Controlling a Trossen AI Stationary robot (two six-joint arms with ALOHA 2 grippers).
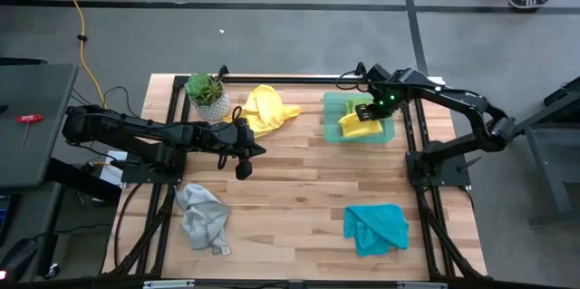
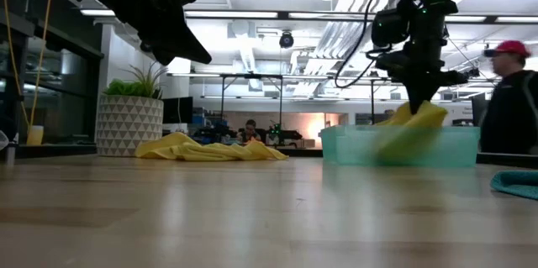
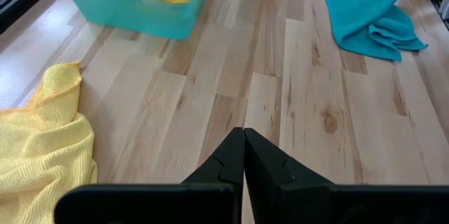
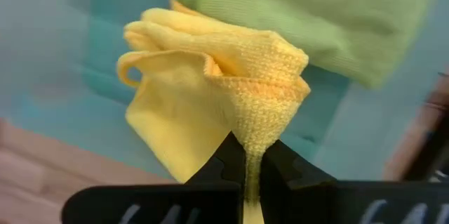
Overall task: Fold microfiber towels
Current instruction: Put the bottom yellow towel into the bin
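Towels are spread across the table (image 1: 299,189). At the near left a grey towel (image 1: 203,216) is crumpled. The left gripper (image 1: 245,151), its fingers pressed together on nothing, is held above bare wood beside the potted plant (image 1: 207,92). A loose yellow towel (image 1: 263,108) is heaped at the far edge. Further right, a folded yellow towel (image 4: 210,90) is pinched by the right gripper (image 1: 370,112) over the green tray (image 1: 333,117), where a lime green towel (image 4: 309,13) is seen. A teal towel (image 1: 376,227) is bunched near right.
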